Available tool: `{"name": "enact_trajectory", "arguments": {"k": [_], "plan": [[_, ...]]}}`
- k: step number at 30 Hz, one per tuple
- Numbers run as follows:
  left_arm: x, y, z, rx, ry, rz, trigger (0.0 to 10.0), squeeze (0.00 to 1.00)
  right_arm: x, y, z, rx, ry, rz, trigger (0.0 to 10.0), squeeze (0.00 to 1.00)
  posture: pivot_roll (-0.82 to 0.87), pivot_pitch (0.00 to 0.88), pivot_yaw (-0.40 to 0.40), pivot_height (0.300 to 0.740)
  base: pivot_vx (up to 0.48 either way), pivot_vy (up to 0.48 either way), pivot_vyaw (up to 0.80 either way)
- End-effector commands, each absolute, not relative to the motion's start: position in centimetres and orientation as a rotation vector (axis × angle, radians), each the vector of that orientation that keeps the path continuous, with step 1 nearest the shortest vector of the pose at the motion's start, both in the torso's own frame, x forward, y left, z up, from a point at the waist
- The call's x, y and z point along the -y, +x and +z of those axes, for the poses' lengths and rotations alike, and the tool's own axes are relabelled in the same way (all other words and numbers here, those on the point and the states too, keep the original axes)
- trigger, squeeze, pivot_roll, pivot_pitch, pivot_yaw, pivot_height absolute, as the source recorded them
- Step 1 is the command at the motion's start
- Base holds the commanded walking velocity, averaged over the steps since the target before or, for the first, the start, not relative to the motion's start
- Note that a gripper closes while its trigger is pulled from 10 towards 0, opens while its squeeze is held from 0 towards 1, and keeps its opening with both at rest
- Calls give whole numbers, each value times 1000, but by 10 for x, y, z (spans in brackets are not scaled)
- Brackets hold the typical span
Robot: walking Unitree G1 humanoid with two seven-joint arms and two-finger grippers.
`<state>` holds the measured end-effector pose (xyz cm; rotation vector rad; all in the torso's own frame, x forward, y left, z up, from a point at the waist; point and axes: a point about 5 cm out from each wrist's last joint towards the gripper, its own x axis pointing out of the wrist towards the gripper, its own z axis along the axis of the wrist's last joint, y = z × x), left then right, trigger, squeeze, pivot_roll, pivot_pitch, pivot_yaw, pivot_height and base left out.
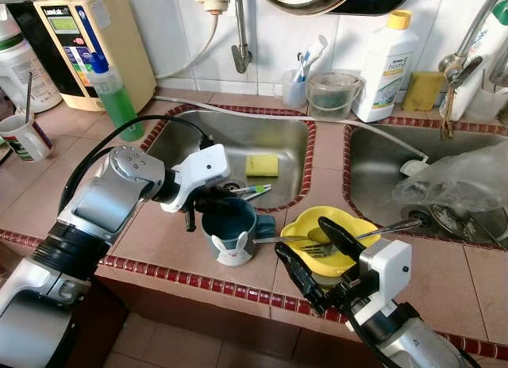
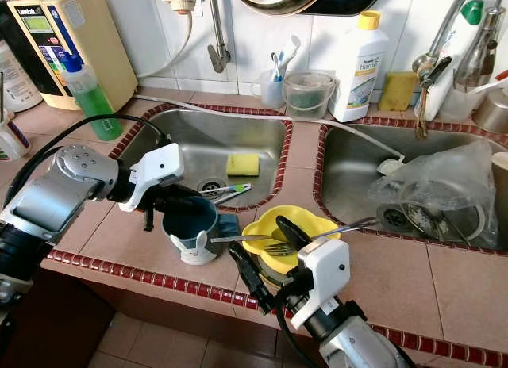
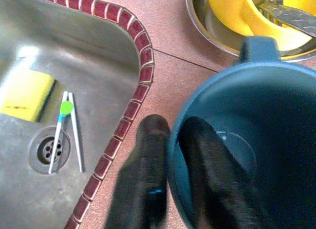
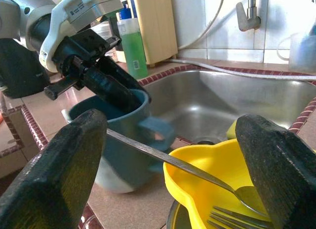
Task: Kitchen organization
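Starting at the front edge of the tiled countertop: the right gripper is spread wide open, holding nothing, with one black finger over the yellow plastic bowl and the other just off its near side. That bowl sits inside a metal dish and has a metal fork and a long metal spoon lying in it, the spoon's handle reaching toward the mug. Right beside it, on the strip between counter edge and sink, is the dark teal ceramic mug with a white bunny face on the front. The left gripper is clamped on the mug's rim, one finger inside, one outside. Further back, the stainless steel sink holds a yellow sponge and a pair of tongs near the drain.
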<state>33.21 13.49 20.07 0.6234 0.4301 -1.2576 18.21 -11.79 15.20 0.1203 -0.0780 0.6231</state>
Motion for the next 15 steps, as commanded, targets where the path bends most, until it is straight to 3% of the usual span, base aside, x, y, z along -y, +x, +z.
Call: {"name": "enact_trajectory", "arguments": {"k": [1,15], "plan": [[-139,330,199,-445,654,-1260,0,0,116,183,154,87,123,645,10000,0,-13,41,106,740,0,0,0],[-139,331,201,-441,665,-1257,0,0,115,184,153,88,109,650,10000,0,-10,34,106,740,0,0,0]]}}
